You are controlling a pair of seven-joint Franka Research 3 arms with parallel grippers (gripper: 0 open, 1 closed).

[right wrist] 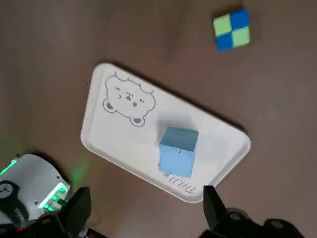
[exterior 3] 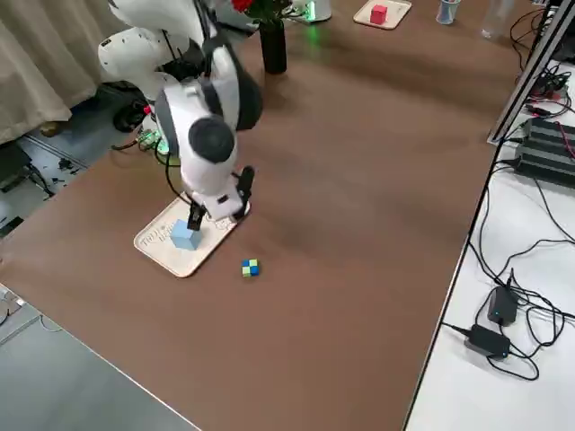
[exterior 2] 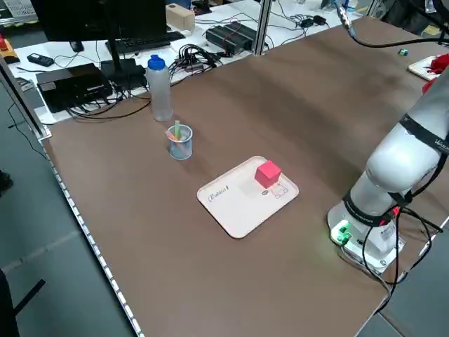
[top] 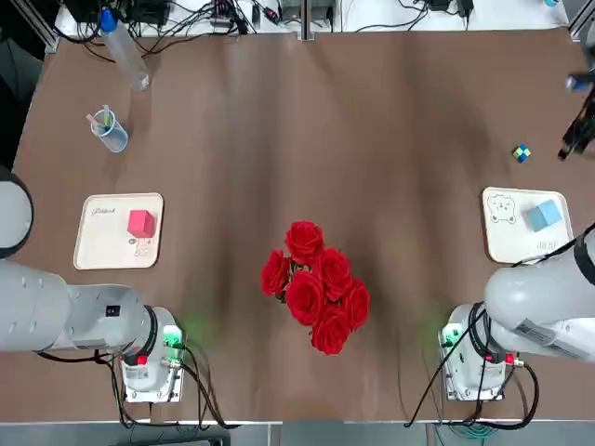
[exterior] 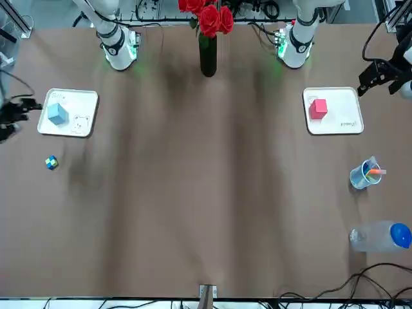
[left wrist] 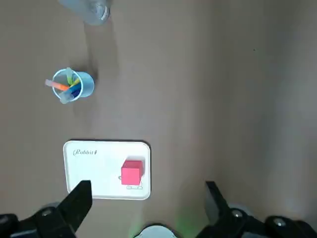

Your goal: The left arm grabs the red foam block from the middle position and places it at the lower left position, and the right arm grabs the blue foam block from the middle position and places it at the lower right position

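The red foam block (top: 140, 223) lies on a white tray (top: 104, 243) at the table's lower left, and shows as well in the left side view (exterior 2: 268, 173). My left gripper (left wrist: 147, 187) hangs open high above that tray, holding nothing. The blue foam block (top: 545, 215) rests on a second white tray (top: 507, 237) at the lower right. My right gripper (right wrist: 144, 192) is open well above it, its fingers (exterior 3: 193, 215) apart from the blue foam block (exterior 3: 186, 235).
A vase of red roses (top: 314, 283) stands between the arm bases. A cup of pens (top: 109, 130) and a standing bottle (top: 125, 51) are at the far left. A small blue-green cube (top: 522, 153) sits beyond the right tray. Cables run along the far edge.
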